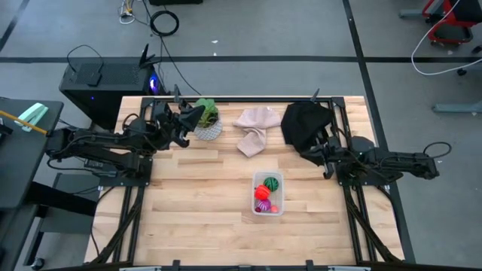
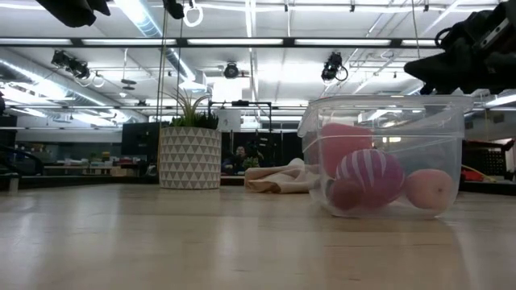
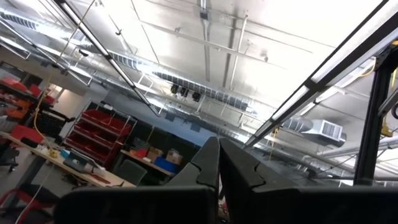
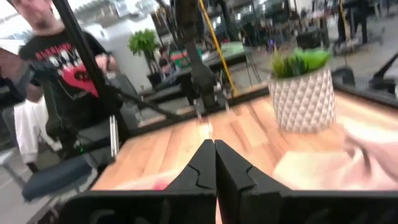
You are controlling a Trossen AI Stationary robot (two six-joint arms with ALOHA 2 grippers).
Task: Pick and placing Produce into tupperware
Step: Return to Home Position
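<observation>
Status: the loading work appears complete.

The tupperware (image 2: 403, 121) stands on the wooden table (image 1: 196, 218), a little right of centre and toward the near edge. Five pieces of produce lie inside it:
- a green round piece (image 1: 272, 182) at the far end
- a red piece (image 1: 261, 191) just beside it
- a purple striped piece (image 2: 369, 177) nearer the front
- a small orange-red ball (image 2: 429, 189) in the near right corner
- a small dark-red piece beside the purple one

The high view shows no loose produce on the bare boards. It is too coarse to rule out a tiny dark-red piece lying unnoticed, but one such piece can be made out inside the container.

The other items are at the far side of the table, all clear of the container. The potted plant (image 1: 208, 120) is at far left, the beige cloth (image 1: 254, 128) at far centre and the black cloth (image 1: 305, 124) at far right.

The left gripper (image 3: 218, 143) sits at the far left, beside the plant. Its fingers are pressed together on nothing and it points up toward the ceiling. The right gripper (image 4: 214, 144) sits at the right side, near the black cloth and apart from the tupperware. Its fingers also meet with nothing between them. Only the right arm is folded back over its own base.

Judgement: nothing remains to pick. The only open step is parking the arms, and only the right one looks at or close to rest.
</observation>
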